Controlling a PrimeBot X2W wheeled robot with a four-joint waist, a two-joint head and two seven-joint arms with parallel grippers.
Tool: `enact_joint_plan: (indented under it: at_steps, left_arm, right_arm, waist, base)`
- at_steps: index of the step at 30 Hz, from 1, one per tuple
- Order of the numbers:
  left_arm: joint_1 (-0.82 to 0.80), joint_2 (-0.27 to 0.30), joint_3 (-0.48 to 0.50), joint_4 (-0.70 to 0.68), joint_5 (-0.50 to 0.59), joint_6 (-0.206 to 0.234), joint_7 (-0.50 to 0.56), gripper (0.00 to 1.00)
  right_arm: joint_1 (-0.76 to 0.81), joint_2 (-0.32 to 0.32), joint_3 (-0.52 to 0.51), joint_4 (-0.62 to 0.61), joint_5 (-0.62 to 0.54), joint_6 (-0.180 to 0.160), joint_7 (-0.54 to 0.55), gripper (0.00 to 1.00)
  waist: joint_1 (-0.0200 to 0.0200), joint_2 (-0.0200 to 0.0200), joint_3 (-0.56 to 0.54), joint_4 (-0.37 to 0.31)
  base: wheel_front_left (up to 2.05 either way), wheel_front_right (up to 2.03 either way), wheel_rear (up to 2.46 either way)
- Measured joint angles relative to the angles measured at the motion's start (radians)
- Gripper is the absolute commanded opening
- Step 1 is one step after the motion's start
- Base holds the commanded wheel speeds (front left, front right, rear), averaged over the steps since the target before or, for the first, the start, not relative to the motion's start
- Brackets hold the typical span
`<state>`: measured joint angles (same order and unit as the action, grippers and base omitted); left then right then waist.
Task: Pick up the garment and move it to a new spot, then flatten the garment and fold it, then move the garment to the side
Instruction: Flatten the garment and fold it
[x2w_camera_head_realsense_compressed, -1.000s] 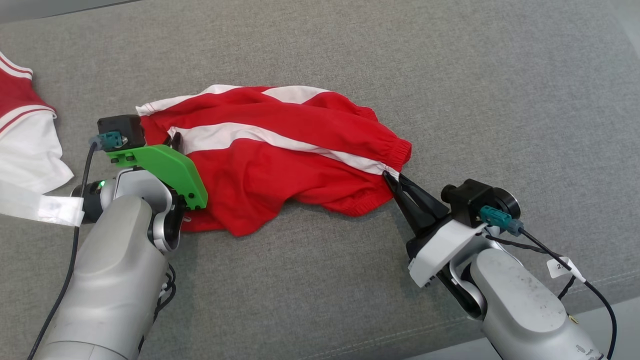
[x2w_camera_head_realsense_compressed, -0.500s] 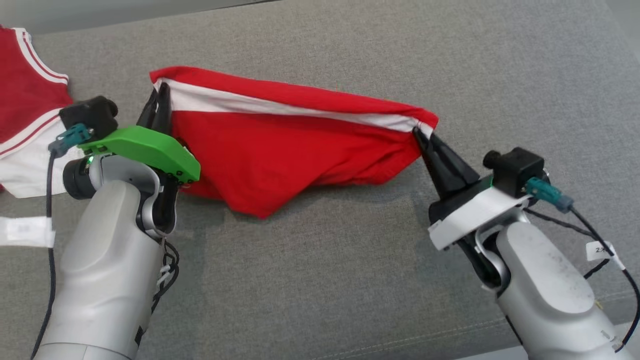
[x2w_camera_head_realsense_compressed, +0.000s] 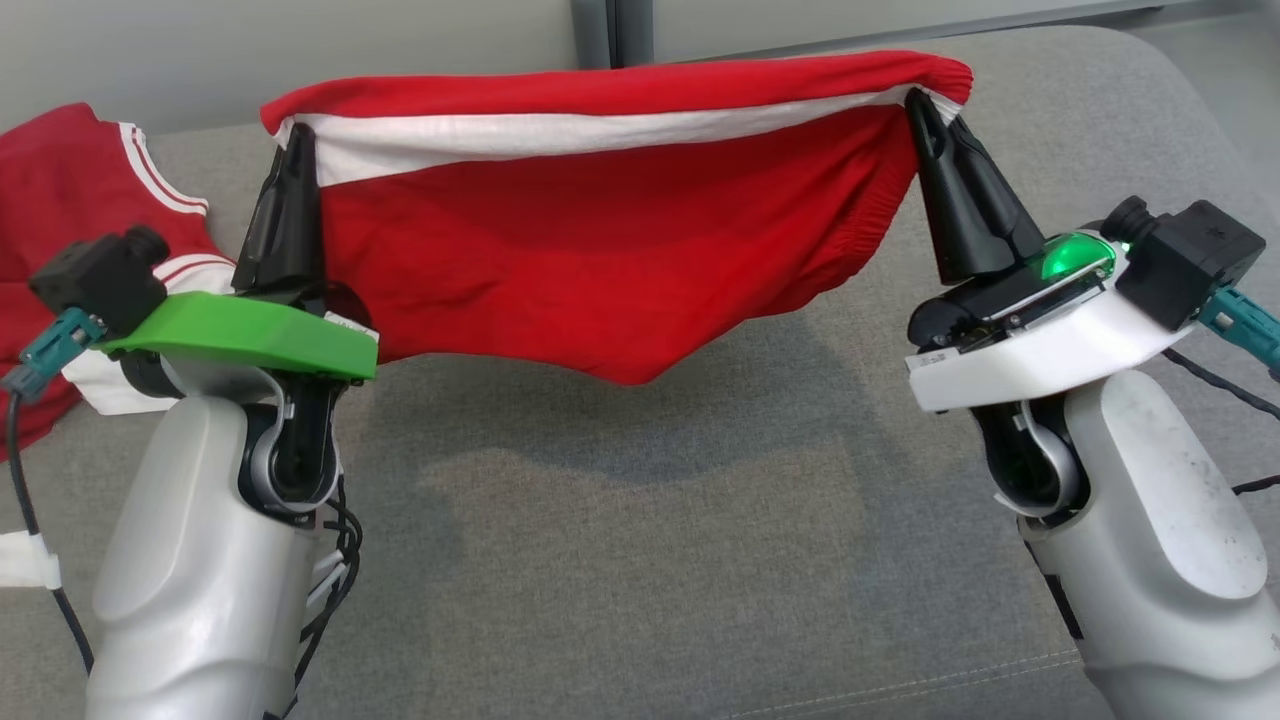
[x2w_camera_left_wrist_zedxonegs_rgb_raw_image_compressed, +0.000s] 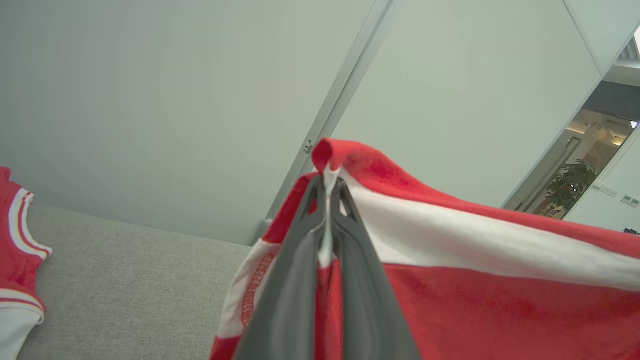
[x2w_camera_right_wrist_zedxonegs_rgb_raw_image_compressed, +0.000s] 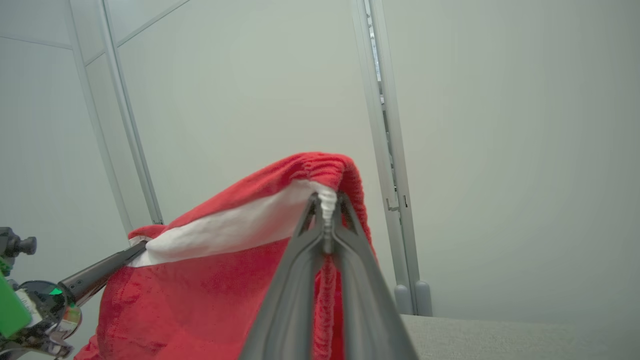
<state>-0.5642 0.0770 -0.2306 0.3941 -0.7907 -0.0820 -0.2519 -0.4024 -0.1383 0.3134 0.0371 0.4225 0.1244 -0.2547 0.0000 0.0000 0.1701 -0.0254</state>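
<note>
Garment (x2w_camera_head_realsense_compressed: 600, 250): soft red knit, white stripe, gathered hem, hangs stretched above grey woven surface (x2w_camera_head_realsense_compressed: 640, 520). Left claw (x2w_camera_head_realsense_compressed: 298, 140) and right claw (x2w_camera_head_realsense_compressed: 914, 100) each pinch its top corners; wrist views show stripe between fingers (x2w_camera_left_wrist_zedxonegs_rgb_raw_image_compressed: 295, 280). Head view: second jersey (x2w_camera_head_realsense_compressed: 60, 180) at left.

2 garments (x2w_camera_head_realsense_compressed: 620, 250) (x2w_camera_head_realsense_compressed: 70, 190), 2 tools (x2w_camera_head_realsense_compressed: 298, 132) (x2w_camera_head_realsense_compressed: 912, 96), 1 grey cushion (x2w_camera_head_realsense_compressed: 640, 560)

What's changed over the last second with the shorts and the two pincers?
The left pincer and right pincer rose, lifting the red shorts off the grey cushion and stretching them between them. Both stay shut on the shorts' ends; the other red-and-white garment still lies at the left.
</note>
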Motion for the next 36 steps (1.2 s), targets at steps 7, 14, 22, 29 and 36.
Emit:
enact_joint_plan:
  at_steps: [7, 14, 22, 29, 36]
  left_arm:
    - [0.126, 0.023, 0.029, -0.252, -0.009, -0.015, 0.000, 0.00]
    - [0.228, 0.050, 0.011, -0.327, -0.024, 0.006, 0.052, 0.00]
    - [0.167, 0.091, -0.007, -0.222, 0.049, 0.052, 0.077, 0.00]
    - [0.137, 0.045, -0.045, -0.263, 0.060, 0.038, 0.049, 0.00]
    - [0.364, 0.007, -0.139, -0.118, 0.038, 0.021, 0.068, 0.00]
  right_arm:
    - [0.039, -0.014, 0.021, -0.132, 0.082, 0.000, 0.000, 0.00]
    - [0.123, -0.060, 0.077, -0.065, 0.151, 0.000, 0.014, 0.00]
    - [-0.101, -0.053, 0.112, 0.108, 0.100, 0.000, 0.040, 0.00]
    - [-0.079, -0.045, 0.149, 0.168, 0.089, 0.000, 0.013, 0.00]
    - [0.154, -0.057, 0.230, 0.345, 0.107, 0.000, 0.017, 0.00]
  waist:
    - [0.0000, 0.0000, -0.068, -0.011]
    - [0.0000, 0.0000, -0.097, -0.027]
    - [0.0000, 0.0000, -0.079, -0.024]
    - [0.0000, 0.0000, -0.054, -0.013]
    - [0.0000, 0.0000, -0.021, -0.006]
  base:
    - [0.00, 0.00, 0.00]
    - [0.00, 0.00, 0.00]
    - [0.00, 0.00, 0.00]
    - [0.00, 0.00, 0.00]
    - [0.00, 0.00, 0.00]
